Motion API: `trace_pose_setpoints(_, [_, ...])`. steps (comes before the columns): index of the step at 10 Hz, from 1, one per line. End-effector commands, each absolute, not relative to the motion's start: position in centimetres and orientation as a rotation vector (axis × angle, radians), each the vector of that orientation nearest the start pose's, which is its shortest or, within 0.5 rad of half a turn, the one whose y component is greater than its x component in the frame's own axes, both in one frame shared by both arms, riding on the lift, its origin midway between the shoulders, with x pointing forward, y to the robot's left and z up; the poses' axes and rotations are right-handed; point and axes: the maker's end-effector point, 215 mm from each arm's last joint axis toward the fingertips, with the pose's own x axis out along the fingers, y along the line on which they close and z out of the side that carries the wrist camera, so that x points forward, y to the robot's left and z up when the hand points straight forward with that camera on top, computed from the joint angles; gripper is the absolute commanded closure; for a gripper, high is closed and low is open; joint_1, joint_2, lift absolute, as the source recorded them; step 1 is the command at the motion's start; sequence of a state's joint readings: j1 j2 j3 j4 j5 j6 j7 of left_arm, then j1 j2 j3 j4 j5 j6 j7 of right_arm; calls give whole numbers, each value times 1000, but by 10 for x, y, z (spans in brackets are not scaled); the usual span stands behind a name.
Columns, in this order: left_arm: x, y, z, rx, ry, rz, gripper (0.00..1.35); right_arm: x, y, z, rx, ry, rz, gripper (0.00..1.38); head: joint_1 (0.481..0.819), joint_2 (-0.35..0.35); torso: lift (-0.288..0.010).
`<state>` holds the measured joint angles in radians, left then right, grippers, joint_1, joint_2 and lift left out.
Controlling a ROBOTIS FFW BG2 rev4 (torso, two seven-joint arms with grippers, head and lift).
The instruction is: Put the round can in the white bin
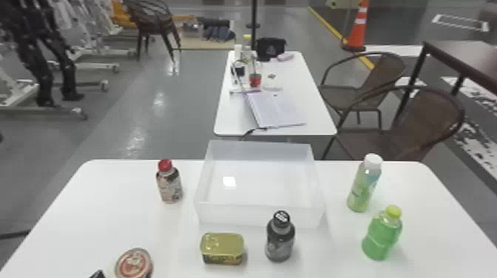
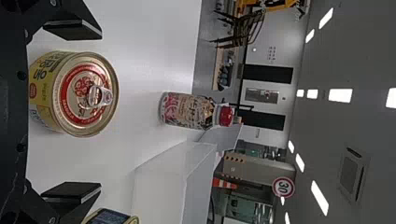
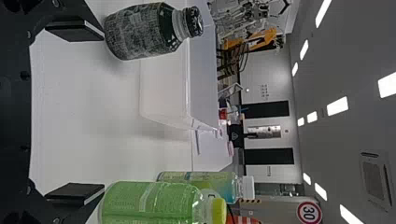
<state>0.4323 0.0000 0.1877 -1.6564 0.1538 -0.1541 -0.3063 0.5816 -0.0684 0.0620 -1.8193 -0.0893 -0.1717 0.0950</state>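
**Round can on counter, between left hand's spread fingers**

1x round can (image 1: 134,263), upright on the counter (image 1: 92,218), near edge, left side. 1x white bin (image 1: 259,215), mid-counter, farther back and to the right of the can.

Left hand (image 1: 98,274): fingers apart, one on each side of the can, gaps both sides. Right hand (image 3: 102,113): fingers apart, bare counter between them.

4x bottles, all upright: red-capped bottle (image 1: 169,185) left of the bin, black bottle (image 1: 280,238) just in front of its near wall, white-capped bottle (image 1: 364,186) and green bottle (image 1: 382,236) to the right. 1x rectangular tin (image 1: 222,249) between can and black bottle.

In the way: the bin's near wall, with red-capped bottle and tin flanking the can-to-bin line.

Behind: 1x second table (image 1: 229,125) with open notebook (image 1: 277,111), 1x traffic cone (image 1: 358,31).
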Motion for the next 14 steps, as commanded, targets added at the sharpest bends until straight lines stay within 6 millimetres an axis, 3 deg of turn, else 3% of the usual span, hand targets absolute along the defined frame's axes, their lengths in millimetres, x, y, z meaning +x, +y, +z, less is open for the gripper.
trace_pose_setpoints(1, [428,276,-464,-121,169,-99,153,391,-187,-443,64,164,159,150,549,0,-100])
trace_pose_setpoints(7, [430,273,-469,-118,189,-112,154,391,-188,-446,74,168,155,150,549,0,-100])
trace_pose_setpoints(14, [451,271,-489,-85,230,-133,160,391,-187,-448,83,172,152,150,549,0,-100])
